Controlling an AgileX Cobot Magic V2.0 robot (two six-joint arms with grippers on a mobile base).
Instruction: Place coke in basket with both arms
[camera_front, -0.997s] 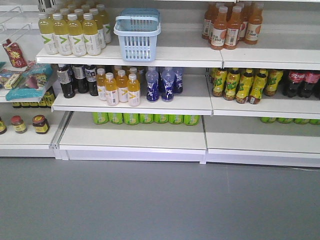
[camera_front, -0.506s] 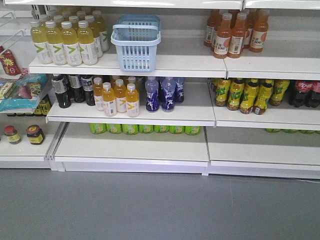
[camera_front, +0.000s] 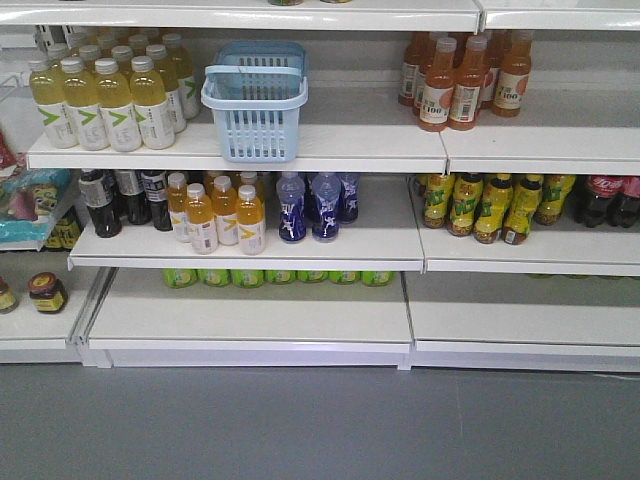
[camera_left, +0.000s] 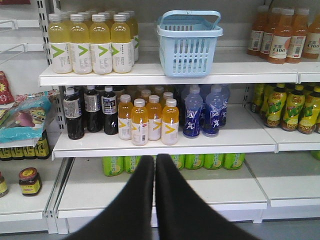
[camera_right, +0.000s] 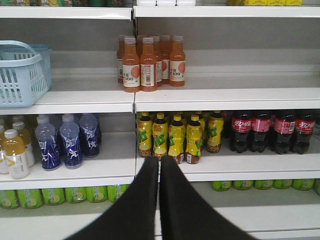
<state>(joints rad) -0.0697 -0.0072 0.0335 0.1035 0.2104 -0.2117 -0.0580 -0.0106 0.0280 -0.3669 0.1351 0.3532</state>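
I see both tools clenched. The left gripper (camera_left: 154, 159) has its two black fingers pressed together along a thin seam with nothing between them, and the right gripper (camera_right: 159, 160) looks the same. Both hang in front of the shelving, apart from everything on it. The basket (camera_front: 255, 128) stands upright on the upper shelf (camera_front: 370, 135), right at its front edge, its thin handle arching over the rim. Yellow drink bottles (camera_front: 100, 100) stand just beside it, toward that shelf's left end. Orange bottles (camera_front: 462, 80) sit well apart on the neighbouring shelf section. Dark cola bottles (camera_right: 272, 131) stand at the right end of the middle shelf (camera_right: 250, 166).
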